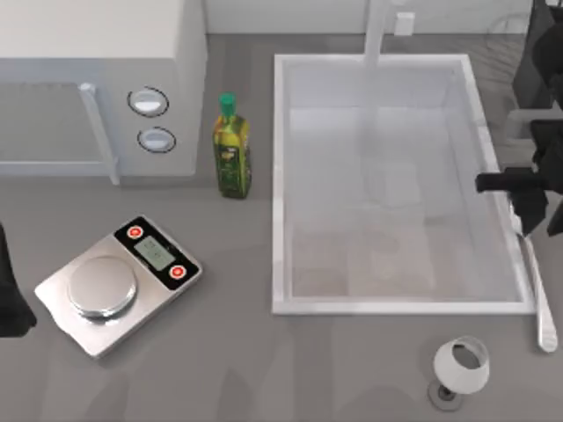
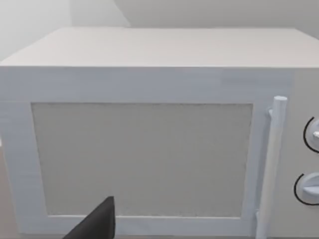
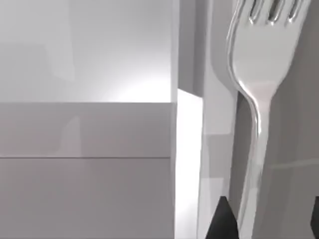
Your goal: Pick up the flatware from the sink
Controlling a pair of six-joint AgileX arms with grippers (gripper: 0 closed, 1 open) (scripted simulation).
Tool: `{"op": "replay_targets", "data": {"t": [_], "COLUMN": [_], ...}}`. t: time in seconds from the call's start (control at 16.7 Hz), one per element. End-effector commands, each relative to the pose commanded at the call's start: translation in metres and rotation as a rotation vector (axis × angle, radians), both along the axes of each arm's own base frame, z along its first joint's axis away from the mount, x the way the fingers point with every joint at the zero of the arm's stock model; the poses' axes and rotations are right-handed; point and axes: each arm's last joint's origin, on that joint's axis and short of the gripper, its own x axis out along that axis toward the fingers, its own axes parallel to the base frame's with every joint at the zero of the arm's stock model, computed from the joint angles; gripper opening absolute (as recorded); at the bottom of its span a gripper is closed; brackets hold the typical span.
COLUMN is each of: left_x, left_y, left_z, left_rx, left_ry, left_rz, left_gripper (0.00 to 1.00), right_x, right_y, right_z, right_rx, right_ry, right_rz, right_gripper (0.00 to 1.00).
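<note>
The flatware (image 1: pixel 538 290) is a shiny silver fork slanting past the right rim of the white sink (image 1: pixel 278 176), over the counter. My right gripper (image 1: pixel 528 207) hangs at its upper end, by the rim's right edge, and is open around the handle. In the right wrist view the fork (image 3: pixel 254 99) runs from its tines down between the dark fingers (image 3: pixel 219 221) of my right gripper (image 3: pixel 266 221), with the sink's pale wall (image 3: pixel 84 129) behind. My left gripper (image 1: pixel 9 290) is parked at the table's left edge.
A white faucet (image 1: pixel 376 35) stands at the sink's back rim. A microwave (image 1: pixel 97 79) fills the back left, seen close in the left wrist view (image 2: pixel 149 74). Also on the counter are an oil bottle (image 1: pixel 232 149), a kitchen scale (image 1: pixel 114 286) and a wine glass (image 1: pixel 462 369).
</note>
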Motion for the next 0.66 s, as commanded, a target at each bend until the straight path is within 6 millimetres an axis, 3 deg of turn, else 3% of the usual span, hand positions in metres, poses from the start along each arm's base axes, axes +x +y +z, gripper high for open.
{"op": "replay_targets", "data": {"t": [0.3,0.66], "left_x": [0.0,0.0], "left_y": [0.0,0.0], "left_z": [0.0,0.0], "left_rx": [0.0,0.0], "left_ry": [0.0,0.0], "left_rz": [0.0,0.0], "left_gripper": [1.0,1.0], "right_x": [0.0,0.0], "right_y": [0.0,0.0], "right_z": [0.0,0.0], "right_rx": [0.0,0.0], "right_ry": [0.0,0.0], "right_rz": [0.0,0.0], "right_gripper": [0.98,1.0]}}
